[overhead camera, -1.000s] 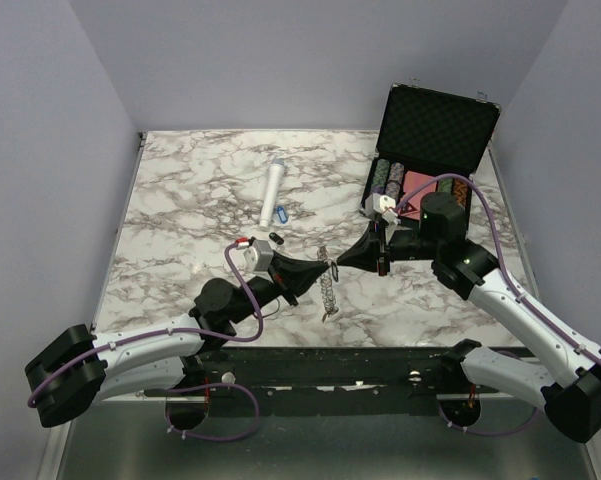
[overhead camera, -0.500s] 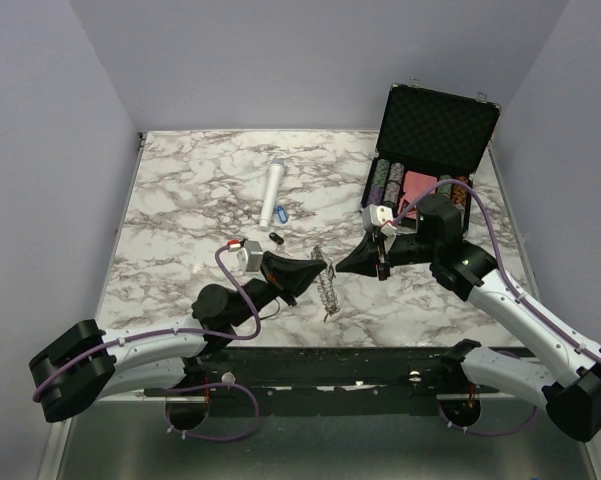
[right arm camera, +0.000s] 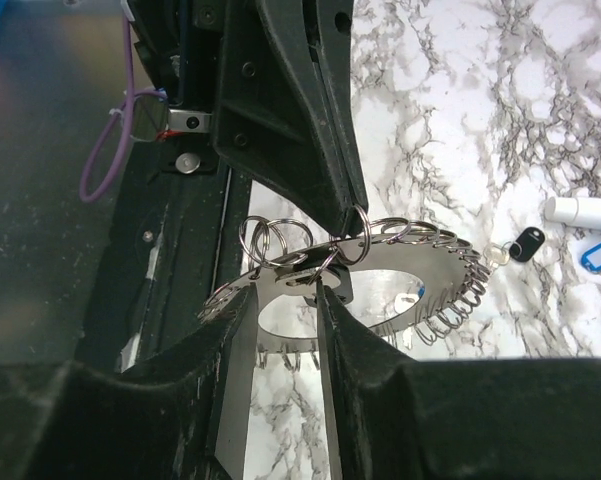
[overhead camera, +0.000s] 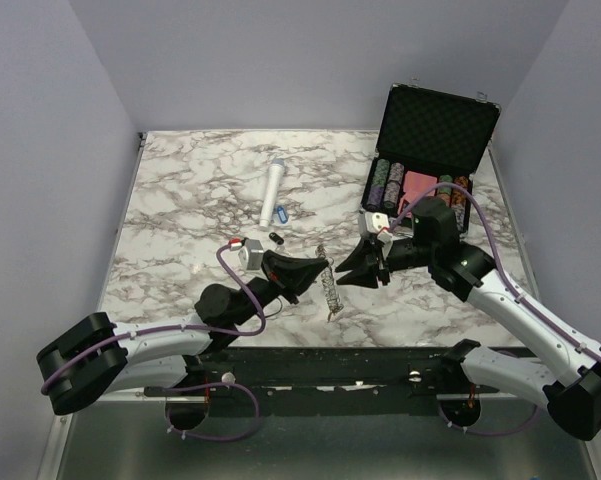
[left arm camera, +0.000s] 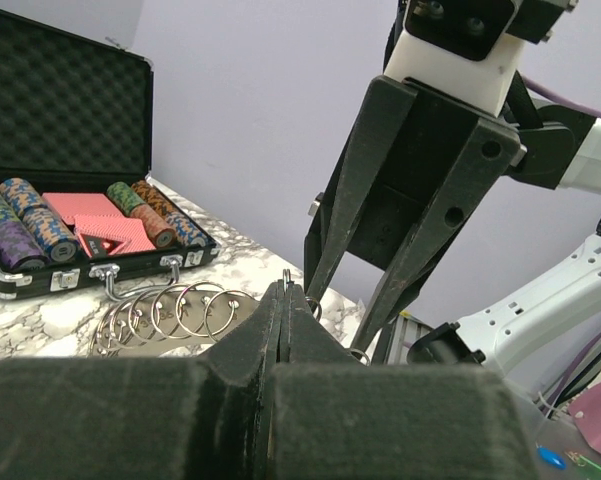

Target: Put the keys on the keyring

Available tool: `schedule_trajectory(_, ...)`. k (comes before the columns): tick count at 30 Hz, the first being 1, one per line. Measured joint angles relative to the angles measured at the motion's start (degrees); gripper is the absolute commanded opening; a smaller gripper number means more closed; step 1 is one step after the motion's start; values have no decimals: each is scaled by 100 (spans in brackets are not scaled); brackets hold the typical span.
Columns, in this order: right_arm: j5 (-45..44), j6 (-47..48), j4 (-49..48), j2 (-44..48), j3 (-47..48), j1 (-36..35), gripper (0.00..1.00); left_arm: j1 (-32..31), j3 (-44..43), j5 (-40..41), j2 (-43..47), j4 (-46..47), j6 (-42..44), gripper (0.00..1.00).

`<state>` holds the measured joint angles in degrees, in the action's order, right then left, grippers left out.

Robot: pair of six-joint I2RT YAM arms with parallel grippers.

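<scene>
Gripping the keyring on edge at the near side of the desk, with the left fingers clenched on a rim loop and the right fingers parted just short of its plate, grasping nothing. Nothing threaded yet, judging by the black key and blue-tagged key lying by the white cylinder. Next, likely: close the right on the ring, then let go with the left.
</scene>
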<state>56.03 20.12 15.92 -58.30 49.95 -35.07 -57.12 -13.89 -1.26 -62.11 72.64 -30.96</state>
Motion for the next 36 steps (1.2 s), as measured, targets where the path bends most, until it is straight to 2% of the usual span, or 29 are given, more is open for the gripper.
schedule_trajectory(9,302,-881,-262,37,267,223,40,57,299,-599,286,44,354,0)
schedule_trajectory(16,605,-1484,-820,-96,-111,243,36,114,317,-1178,315,74,479,0)
schedule_trajectory(26,717,-1676,-1045,-160,-247,173,24,118,247,-1432,39,98,474,0)
schedule_trajectory(34,730,-1714,-1073,-160,-424,166,23,129,243,-1436,26,98,474,0)
schedule_trajectory(36,730,-1742,-1104,-160,-444,166,20,133,243,-1440,26,98,472,0)
